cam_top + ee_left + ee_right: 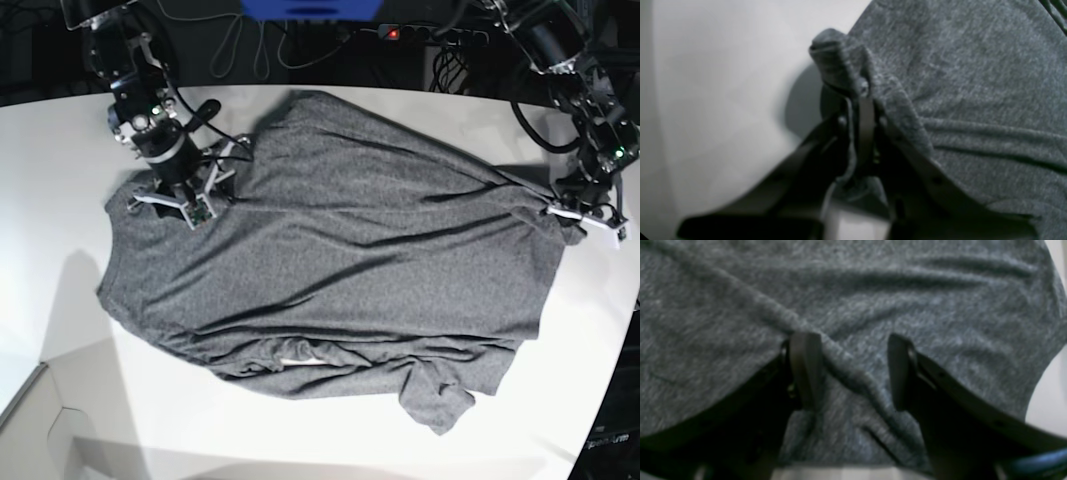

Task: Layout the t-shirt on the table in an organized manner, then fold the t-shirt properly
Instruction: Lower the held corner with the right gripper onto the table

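Between both tools the t-shirt lies spread across the table.

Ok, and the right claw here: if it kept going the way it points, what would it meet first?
The t-shirt. The right claw stands open with a ridge of grey fabric between its fingers, pointing down into the cloth, so it would press into that almost at once, though depth is hard to judge.
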Robot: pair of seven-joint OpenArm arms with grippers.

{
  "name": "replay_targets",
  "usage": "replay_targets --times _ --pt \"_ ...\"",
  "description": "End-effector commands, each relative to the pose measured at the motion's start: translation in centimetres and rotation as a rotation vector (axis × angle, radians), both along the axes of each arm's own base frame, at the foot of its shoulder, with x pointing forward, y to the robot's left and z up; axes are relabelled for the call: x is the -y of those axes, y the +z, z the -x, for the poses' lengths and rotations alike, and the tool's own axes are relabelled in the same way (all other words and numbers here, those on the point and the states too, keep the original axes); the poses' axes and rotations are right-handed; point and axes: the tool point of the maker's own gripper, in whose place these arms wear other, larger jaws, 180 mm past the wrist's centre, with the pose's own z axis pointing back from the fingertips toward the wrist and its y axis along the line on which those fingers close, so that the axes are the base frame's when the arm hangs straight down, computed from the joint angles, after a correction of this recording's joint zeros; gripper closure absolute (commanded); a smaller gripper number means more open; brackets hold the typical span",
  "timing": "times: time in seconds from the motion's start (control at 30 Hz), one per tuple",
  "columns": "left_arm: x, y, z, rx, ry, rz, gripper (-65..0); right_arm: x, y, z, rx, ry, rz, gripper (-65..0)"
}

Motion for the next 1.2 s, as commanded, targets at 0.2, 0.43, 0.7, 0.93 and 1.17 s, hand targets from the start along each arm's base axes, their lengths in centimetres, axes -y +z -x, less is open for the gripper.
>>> replay_targets --times 0.2,0.43,0.7,0.93,1.17 --pt "-0.8 1.6 -1.0 0.052 0.003 -0.026 -0.1 -0.9 0.0 0.1 0.010 0.065 0.016 -32.6" --pt "-0.8 1.7 -1.0 0.053 0.003 -0.026 -0.1 -0.9 0.0 0.1 0.008 0.065 0.017 -30.2" --pt "-0.8 1.7 -1.0 0.055 0.004 -0.027 -0.1 0.0 -1.6 -0.1 -0.030 0.047 0.037 -15.7" --pt "-0.8 1.7 -1.0 0.055 0.004 -0.027 -0.1 0.2 -1.3 -0.5 -0.019 0.045 0.040 -4.6" --pt "-0.8 1.7 -1.0 0.056 0.004 -0.027 -0.1 -0.4 0.2 -0.7 0.020 0.058 0.026 0.0"
